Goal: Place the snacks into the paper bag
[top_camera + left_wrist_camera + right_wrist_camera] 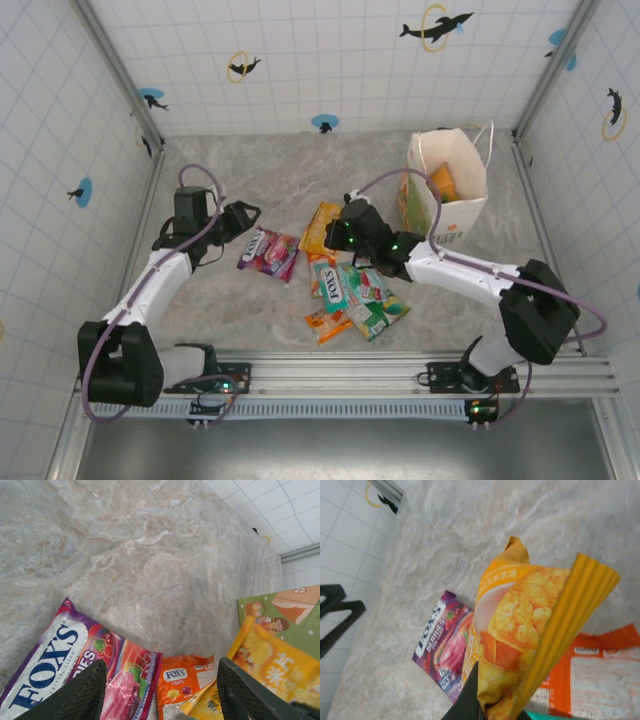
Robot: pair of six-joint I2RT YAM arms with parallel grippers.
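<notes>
Snacks [352,290] mostly sit in a loose heap on the counter [250,170], between the two arms. Paper bag [455,215] stands upright at the far right, mouth open, with one orange packet [443,182] inside.

Right tool [485,707] is clamped on the big orange packet [530,625], pinching its lower end with the crimped seal sticking up (looks lifted off the counter, judging by the wrist view). Left tool [245,222] has its jaws apart and empty, just beside the purple packet [55,670]. A small orange packet [182,682] lies just past that.

Handling, my read:
- **Packets:** light, flat, glossy foil, so slippery and floppy. They're puffed with air and the contents crush easily.
- **Where to grip:** a face lying flat gives no purchase. Go for a raised edge or the crimped end seal, pinch across the thin way, squeeze moderately.
- **Carrying:** the held packet will likely droop and swing, so carry it high over the bag rim and drop it in end-first.
- **Bag:** thin, light paper that will tip or slide if bumped. The string handles [490,140] could snag a finger.
- **Heap:** the green-and-white packets [370,300] overlap, so lifting one risks dragging a neighbour along.
</notes>
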